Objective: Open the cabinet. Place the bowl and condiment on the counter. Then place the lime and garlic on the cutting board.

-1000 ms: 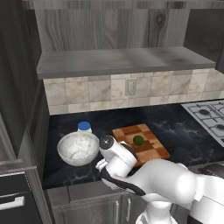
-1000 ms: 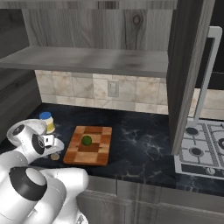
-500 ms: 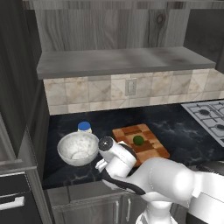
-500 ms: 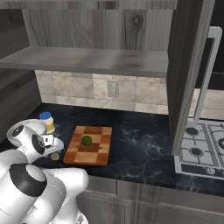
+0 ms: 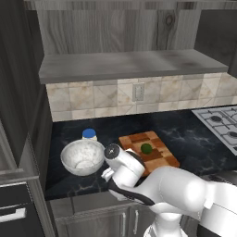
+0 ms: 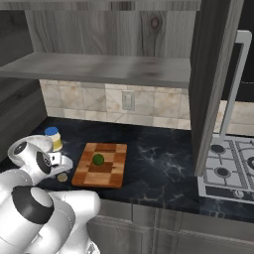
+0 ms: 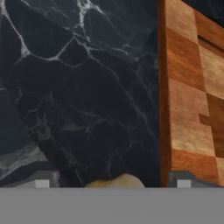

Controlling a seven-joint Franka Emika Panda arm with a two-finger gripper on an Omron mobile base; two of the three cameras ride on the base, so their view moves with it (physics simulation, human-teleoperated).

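Against the frames from 1 second ago, almost nothing has shifted: the white arm is bent low at the bench point(image 5: 194, 139) front in the same pose, and the bowl, jar, lime and board lie where they lay. Counted, there is 1 bowl point(image 5: 83, 157) at the left centre of the left base view, 1 jar point(image 5: 89, 134) with a blue lid just behind it, 1 cutting board point(image 6: 100, 164) at the centre of both base views, and 1 lime point(image 6: 98, 159) resting on that board. There is 1 garlic point(image 6: 62, 177), a small beige lump on the black bench just off the board's left edge in the right base view; in the hand view it sits at the bottom centre, between the 2 finger tips. The end effector point(image 7: 113, 181) hangs over it with its jaws spread wide, 1 tip on each side, holding nothing. The cabinet point(image 6: 213, 79) stands open, its door with 1 long silver handle at the right of the right base view, beside 1 grey shelf point(image 5: 129, 65).
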